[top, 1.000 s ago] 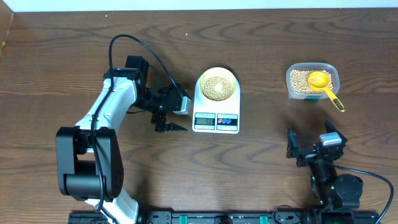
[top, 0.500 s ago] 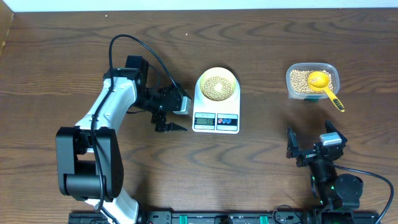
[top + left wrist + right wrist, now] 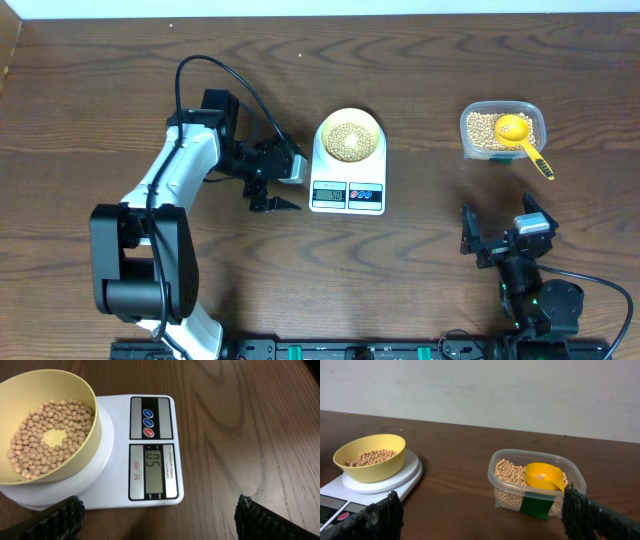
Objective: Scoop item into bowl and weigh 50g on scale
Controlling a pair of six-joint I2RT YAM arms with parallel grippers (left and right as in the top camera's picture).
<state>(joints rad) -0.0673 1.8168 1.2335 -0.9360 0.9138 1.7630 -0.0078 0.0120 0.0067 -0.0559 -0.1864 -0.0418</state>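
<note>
The white scale (image 3: 346,196) stands mid-table with the pale-yellow bowl (image 3: 375,126) on its platform, and tan beans (image 3: 349,138) lie in the bowl. In the left wrist view the scale's display (image 3: 153,466) reads 50, beside the bowl (image 3: 96,435) and its beans (image 3: 42,437). My left gripper (image 3: 289,182) hovers just left of the scale, open and empty, its jaws wide apart (image 3: 162,525). My right gripper (image 3: 500,226) is raised at the table's front right, open and empty (image 3: 485,520), and faces the scale (image 3: 395,484) and bowl (image 3: 375,466).
A clear plastic tub (image 3: 500,104) of beans stands at the back right. A yellow long-handled scoop (image 3: 515,128) rests in it, its handle over the front rim. The right wrist view shows the tub (image 3: 540,506) with a green label and the scoop (image 3: 545,476).
</note>
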